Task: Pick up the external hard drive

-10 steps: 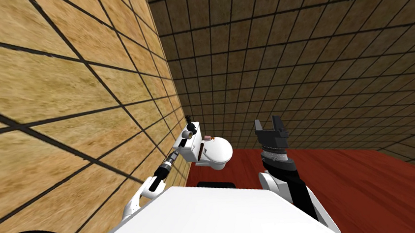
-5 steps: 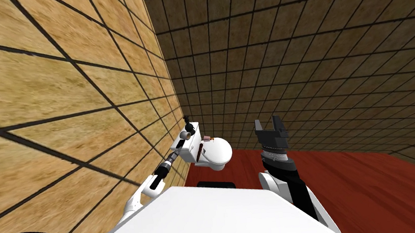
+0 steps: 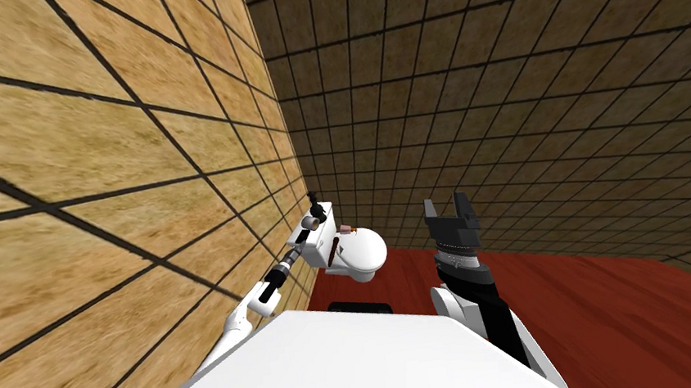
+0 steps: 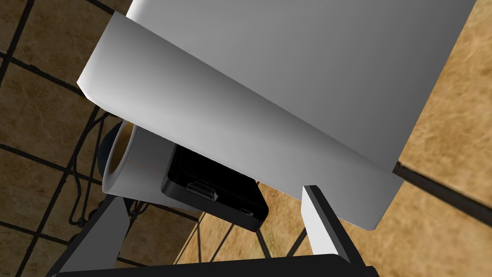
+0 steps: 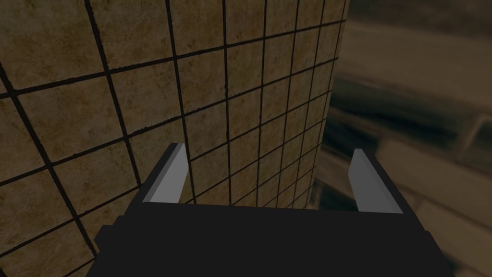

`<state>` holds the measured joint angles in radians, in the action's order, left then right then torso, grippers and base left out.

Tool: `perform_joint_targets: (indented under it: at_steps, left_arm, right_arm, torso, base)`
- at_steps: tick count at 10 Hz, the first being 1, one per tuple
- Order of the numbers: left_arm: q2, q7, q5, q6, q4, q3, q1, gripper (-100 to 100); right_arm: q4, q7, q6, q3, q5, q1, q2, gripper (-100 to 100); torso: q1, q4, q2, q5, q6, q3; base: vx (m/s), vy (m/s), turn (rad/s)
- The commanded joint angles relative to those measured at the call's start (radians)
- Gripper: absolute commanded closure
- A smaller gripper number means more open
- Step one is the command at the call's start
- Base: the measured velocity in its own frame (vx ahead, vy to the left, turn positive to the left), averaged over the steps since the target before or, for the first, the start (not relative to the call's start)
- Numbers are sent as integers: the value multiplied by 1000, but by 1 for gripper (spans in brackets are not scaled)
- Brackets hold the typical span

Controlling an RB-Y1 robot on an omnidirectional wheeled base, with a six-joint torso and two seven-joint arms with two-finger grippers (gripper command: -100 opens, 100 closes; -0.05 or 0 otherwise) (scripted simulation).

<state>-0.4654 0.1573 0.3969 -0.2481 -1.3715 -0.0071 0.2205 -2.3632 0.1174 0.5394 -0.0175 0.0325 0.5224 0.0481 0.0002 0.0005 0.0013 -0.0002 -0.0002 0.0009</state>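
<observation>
The external hard drive (image 4: 226, 202) is a flat black box with small ports on its edge. It lies against the white toilet tank (image 4: 288, 96), next to a white paper roll (image 4: 129, 163). My left gripper (image 4: 213, 195) is open, with the drive between its fingers and neither finger touching it. In the head view the left gripper (image 3: 313, 202) reaches over the tank (image 3: 323, 235) in the room's corner. My right gripper (image 3: 450, 209) is held up to the right of the toilet, open (image 5: 269, 154) and empty.
The white toilet bowl (image 3: 360, 256) stands on a red floor (image 3: 614, 311), with a small pinkish object (image 3: 346, 229) on it. Tan tiled wall (image 3: 88, 194) runs close along my left arm, and a darker tiled wall (image 3: 530, 99) is behind the toilet.
The head view swayed slightly left and back. My left forearm shifted a little along the wall, its gripper staying at the tank. The right arm has not moved.
</observation>
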Motion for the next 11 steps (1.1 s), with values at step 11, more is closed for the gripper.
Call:
perform_joint_targets:
  at_steps: [11]
  left_arm:
    - [11, -4, 14, -79, 327, -60, -296, -100]
  right_arm:
    - [0, 0, 0, 0, 0, 0, 0, 0]
  torso:
    - [0, 0, 0, 0, 0, 0]
  base:
    - [-33, -7, 52]
